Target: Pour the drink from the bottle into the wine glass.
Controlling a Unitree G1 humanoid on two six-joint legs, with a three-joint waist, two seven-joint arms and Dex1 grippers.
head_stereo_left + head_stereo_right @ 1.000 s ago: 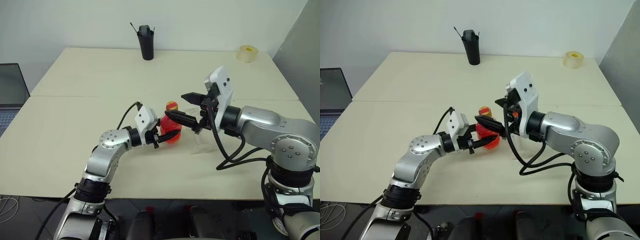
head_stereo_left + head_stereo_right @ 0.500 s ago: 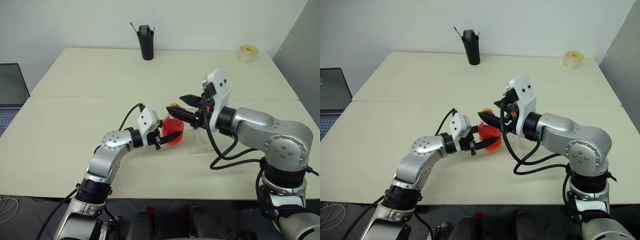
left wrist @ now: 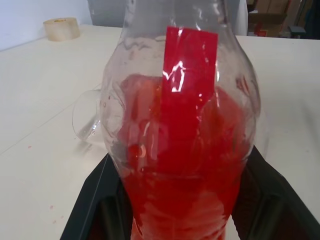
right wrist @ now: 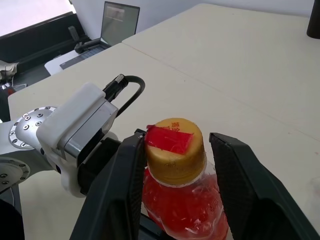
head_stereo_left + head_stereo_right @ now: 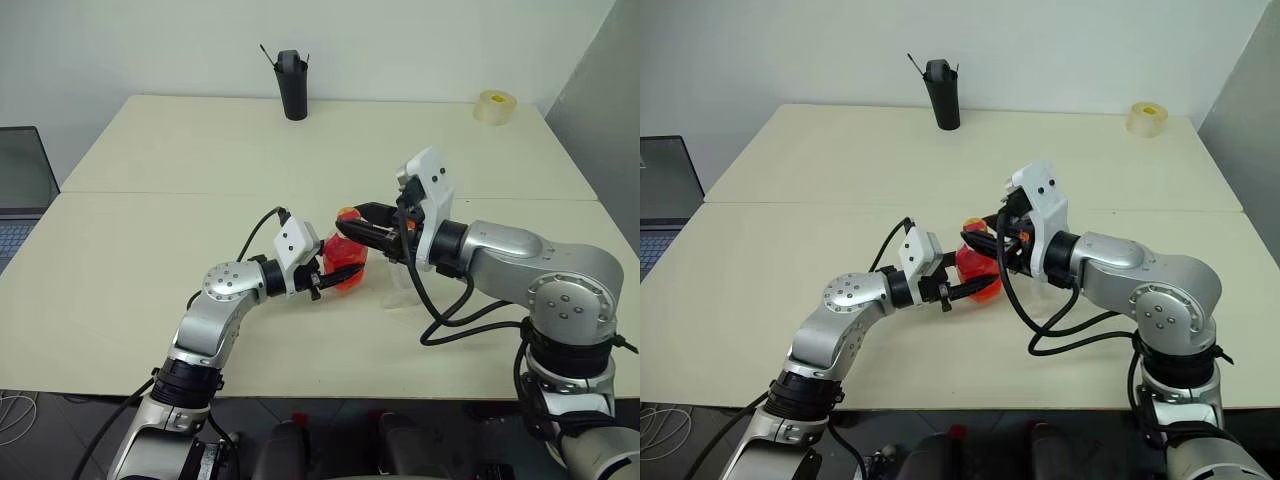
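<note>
The right gripper (image 4: pixel 175 165) has narrowed around the cap (image 4: pixel 174 149), one finger touching, not yet clamped; the left gripper (image 3: pixel 182 200) stays clamped on the bottle (image 5: pixel 345 265). Uncapping comes next.

The pale table (image 5: pixel 150 230) is carrying a black cup (image 5: pixel 292 85) at its far edge. A tape roll (image 5: pixel 495 106) is sitting well right of that cup, and the wine glass (image 3: pixel 87 119) is lying nearer the front.

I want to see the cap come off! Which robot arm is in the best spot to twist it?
The right arm, I think. Its tool already has a finger on each side of the yellow cap, while the left tool is busy holding the bottle by its body.
</note>
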